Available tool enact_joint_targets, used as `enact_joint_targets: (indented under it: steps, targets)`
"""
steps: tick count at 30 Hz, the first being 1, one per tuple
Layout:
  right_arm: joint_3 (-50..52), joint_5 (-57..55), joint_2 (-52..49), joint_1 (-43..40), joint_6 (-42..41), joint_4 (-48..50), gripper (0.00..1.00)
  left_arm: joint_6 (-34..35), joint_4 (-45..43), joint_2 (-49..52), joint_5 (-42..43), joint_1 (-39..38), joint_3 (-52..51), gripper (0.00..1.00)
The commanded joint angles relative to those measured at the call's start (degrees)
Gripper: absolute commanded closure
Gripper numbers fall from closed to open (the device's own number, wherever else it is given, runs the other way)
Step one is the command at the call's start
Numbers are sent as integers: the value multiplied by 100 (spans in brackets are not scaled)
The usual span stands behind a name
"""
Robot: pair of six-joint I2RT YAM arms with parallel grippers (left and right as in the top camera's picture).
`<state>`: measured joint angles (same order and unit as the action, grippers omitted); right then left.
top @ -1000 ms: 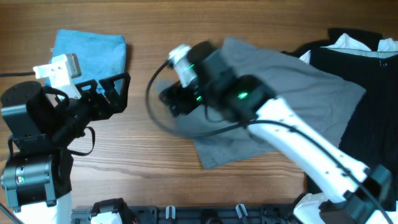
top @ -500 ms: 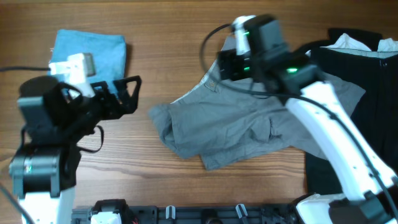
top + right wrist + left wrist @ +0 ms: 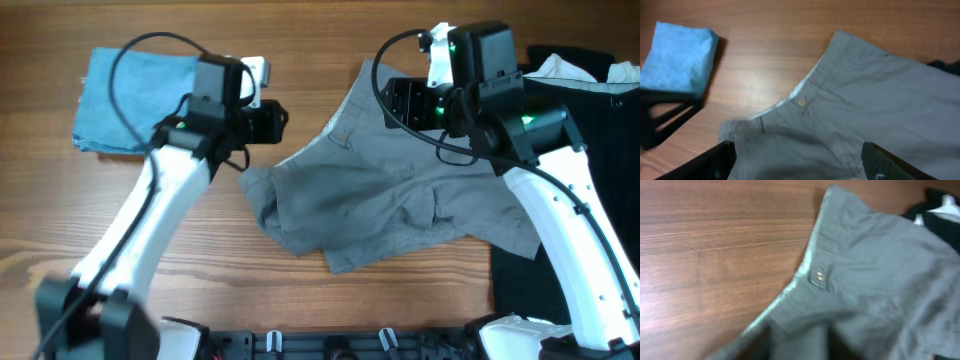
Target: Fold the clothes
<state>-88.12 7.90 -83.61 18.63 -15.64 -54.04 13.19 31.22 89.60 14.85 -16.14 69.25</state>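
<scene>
Mid-grey shorts [image 3: 400, 200] lie rumpled across the middle of the table, with the waistband and its button [image 3: 819, 276] facing upper left. My left gripper [image 3: 283, 120] reaches in at the waistband. In the left wrist view, the left gripper [image 3: 797, 352] is two blurred dark fingers with grey cloth between them. My right gripper [image 3: 400, 100] hovers open above the waistband's far end. In the right wrist view, the right gripper [image 3: 798, 145] has its fingers wide over the shorts [image 3: 865, 100]. A folded light-blue piece [image 3: 140, 85] lies at the back left.
A large black garment [image 3: 590, 130] covers the right edge of the table, with a white one [image 3: 565, 68] on top at the back. Bare wood runs along the front left. A black rail [image 3: 330, 345] lines the near edge.
My right arm has pulled back from the table's middle to the back right, uncovering the shorts, which now lie further left. My left arm has swung from the left side to the waistband.
</scene>
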Motion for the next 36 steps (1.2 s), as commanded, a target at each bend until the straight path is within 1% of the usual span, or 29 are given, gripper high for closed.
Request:
enact_joint_targets:
  steps: [1,4,6,8,12,13,14,15,16,18,21,23,26,27,28,30,31,32,33,35,36]
  targets:
    - [-81,114,35,-17,-103,-26,14,240,-592,890,162,-66,20,96]
    - [-81,114,31,-17,-103,-28,14,251,-1211,1493,564,-208,20,96]
    - [-81,114,22,-17,-103,-31,14,247,-1508,1862,588,-363,20,96]
    - [-81,114,15,-17,-103,-31,14,271,-1705,2131,621,-494,20,96]
    - [-81,114,13,-17,-103,-94,14,221,-1880,2363,678,-793,20,96]
    - [-81,114,15,-17,-101,-118,14,214,-1910,2367,678,-874,20,83]
    - [-81,114,15,-17,-101,-136,14,162,-1943,2367,675,-944,20,63]
    - [-81,114,15,-17,-98,-157,14,50,-1974,2367,649,-1008,20,53]
    - [-81,114,15,-17,-98,-192,14,55,-1974,2367,345,-1097,20,53]
    - [-81,114,13,-17,-101,-227,14,52,-1974,2411,76,-1169,17,53]
    - [-81,116,15,-17,-101,-280,14,55,-2120,2562,-42,-1255,17,40]
    - [-81,118,13,-17,-103,-306,14,55,-2275,2723,-70,-1292,17,37]
    - [-81,118,15,-17,-103,-367,14,111,-2288,2924,-400,-1300,17,35]
    - [-81,118,15,-17,-105,-391,14,118,-2291,2997,-481,-1300,17,32]
    - [-81,116,13,-17,-103,-417,14,118,-2293,3049,-575,-1300,17,32]
    - [-81,116,15,-17,-101,-444,14,179,-2297,3110,-772,-1298,17,34]
    - [-81,116,15,-17,-103,-452,14,258,-2295,3128,-942,-1296,17,41]
    - [-81,118,13,-17,-103,-452,14,310,-2286,3143,-1202,-1281,17,54]
    - [-81,118,15,-17,-103,-450,14,385,-2273,3152,-1386,-1266,17,62]
    - [-81,116,15,-17,-101,-450,14,535,-2253,3171,-1696,-1187,17,84]
    - [-81,116,13,-17,-101,-452,14,535,-2262,3185,-1685,-1132,17,89]
